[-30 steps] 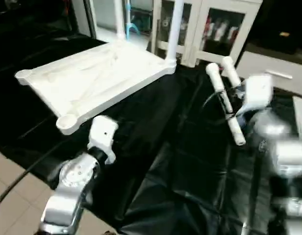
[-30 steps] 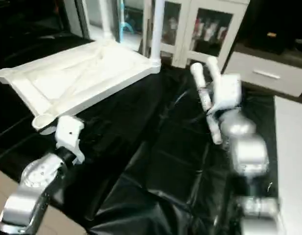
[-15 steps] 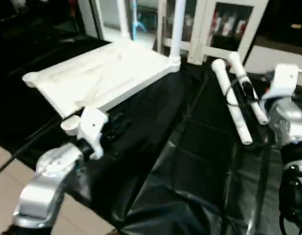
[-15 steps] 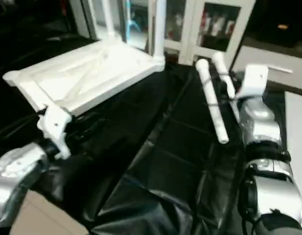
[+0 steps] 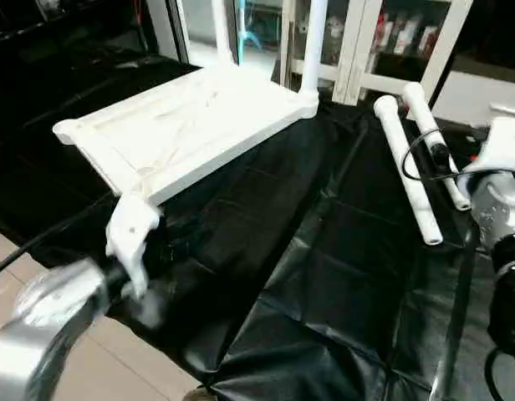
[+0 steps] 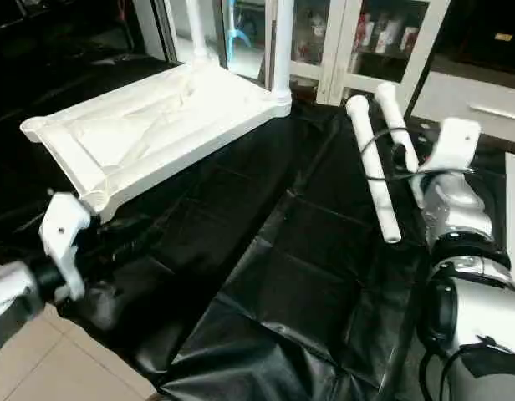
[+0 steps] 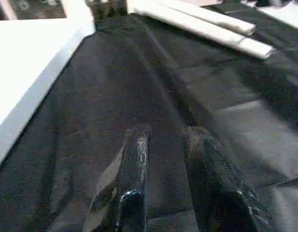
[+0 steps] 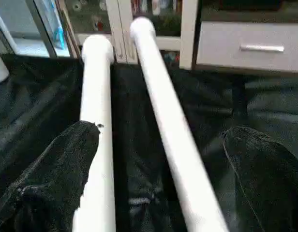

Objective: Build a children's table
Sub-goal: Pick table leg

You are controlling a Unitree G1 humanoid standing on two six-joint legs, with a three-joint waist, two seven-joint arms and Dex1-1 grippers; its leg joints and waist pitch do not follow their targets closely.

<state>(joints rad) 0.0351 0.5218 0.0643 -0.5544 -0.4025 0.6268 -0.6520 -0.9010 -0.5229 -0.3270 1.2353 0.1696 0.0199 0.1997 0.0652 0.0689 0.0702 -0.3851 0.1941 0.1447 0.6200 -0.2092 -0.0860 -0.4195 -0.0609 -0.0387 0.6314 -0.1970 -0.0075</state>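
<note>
Upper left of the head frame: we find the tabletop (image 5: 191,125) lying ribbed side up on the black-covered desk (image 5: 324,276), with two legs already standing in its far corner sockets, one (image 5: 312,50) at the near-right of that edge and another (image 5: 222,33) behind it.

Right of centre, two loose legs (image 5: 406,167) lie side by side on the desk, with a clear gap between them. Their long axes run from the upper middle of the frame down toward the lower right.

Right hand (image 8: 163,159): fingers spread wide, holding nothing. In the right wrist view we see the two loose legs passing between the spread fingers (image 8: 67,159), long axis roughly in line with the hand's pointing direction. We judge the right hand is clearly the nearer one to the loose legs.

Left hand (image 7: 163,159): fingers a narrow gap apart, nothing between them, over bare desk cover just below the tabletop's near corner socket (image 5: 130,199).

Our judgement: the next move depends on the right hand closing across one leg rather than straddling both, so it would need to shift sideways to single one out.
</note>
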